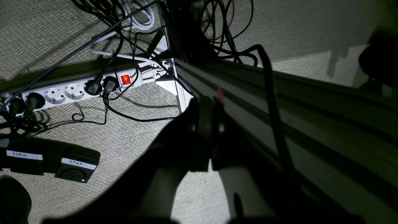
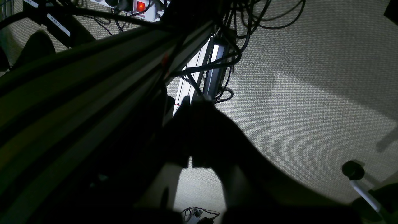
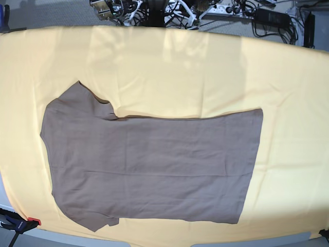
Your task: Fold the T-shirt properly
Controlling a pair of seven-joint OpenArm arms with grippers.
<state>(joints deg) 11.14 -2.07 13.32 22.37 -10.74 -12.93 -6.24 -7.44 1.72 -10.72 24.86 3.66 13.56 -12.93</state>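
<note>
Taupe T-shirt lies flat, both hands shut and empty

The plain taupe, short-sleeved cloth T-shirt (image 3: 154, 164) is spread on the large pale-yellow cloth (image 3: 216, 67), its neck end toward the left of the base view and its hem (image 3: 250, 170) toward the right. One sleeve points up in that view, the other down; the fabric carries only shallow creases, with a small tuck beside the upper sleeve.

The black left gripper (image 1: 206, 104) and black right gripper (image 2: 197, 101) are both closed with nothing between their fingers. Each wrist view looks past the table's side to the floor — neither hand is at the garment.

The job seems to be at its start, with the first fold to be made. The next move likely calls for bringing both arms over the cloth, opening the fingers and pinching one long side near sleeve and hem. Lifting those points unevenly could skew the fold — or bunch the loose sleeve.
</note>
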